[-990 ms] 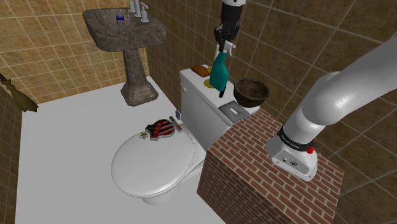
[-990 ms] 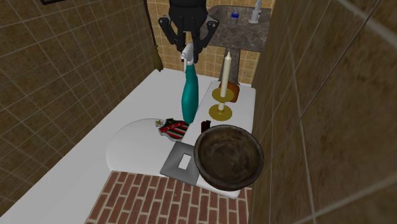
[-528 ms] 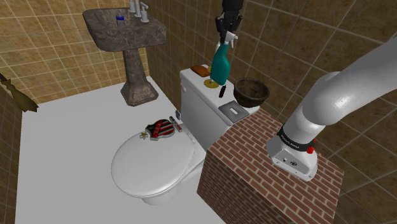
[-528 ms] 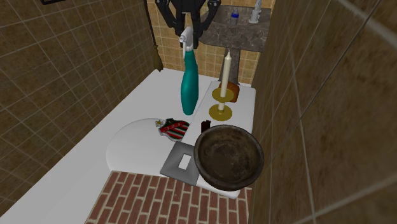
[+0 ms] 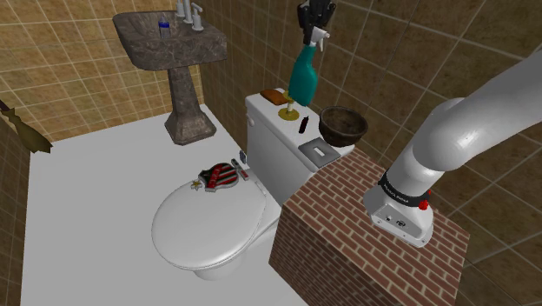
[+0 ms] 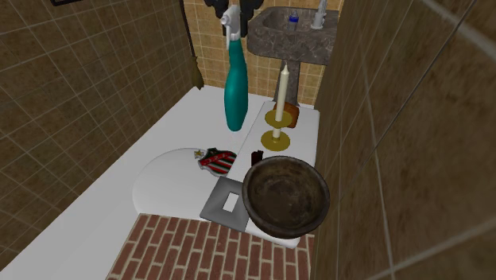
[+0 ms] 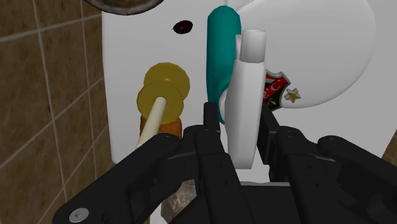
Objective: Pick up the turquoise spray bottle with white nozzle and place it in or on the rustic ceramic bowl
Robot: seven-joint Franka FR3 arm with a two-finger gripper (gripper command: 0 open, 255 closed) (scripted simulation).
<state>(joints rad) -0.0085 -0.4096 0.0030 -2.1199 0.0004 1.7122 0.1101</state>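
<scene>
A spray bottle hangs upright in the air at the upper middle of the shoulder view. Its smooth turquoise body is wide at the base and narrows to a slim neck, topped by a white nozzle. The bottle is lifted clear of the white toilet tank below it. It is close beside a gold candle holder that carries a pale candle.

The black gripper comes down from the top edge of that view. Its two fingers are drawn in narrowly on the white nozzle head, one on either side, and they carry the bottle.

In the second exterior view the bottle dangles at the upper middle, left of the candle.

The bowl is dark brown, round and rough-looking. It sits at the end of the tank nearest the stand, to the lower right of the bottle in the shoulder view, and apart from it.

The white arm rises from the brick-patterned stand at the lower right and runs off the right edge of the frame.
</scene>
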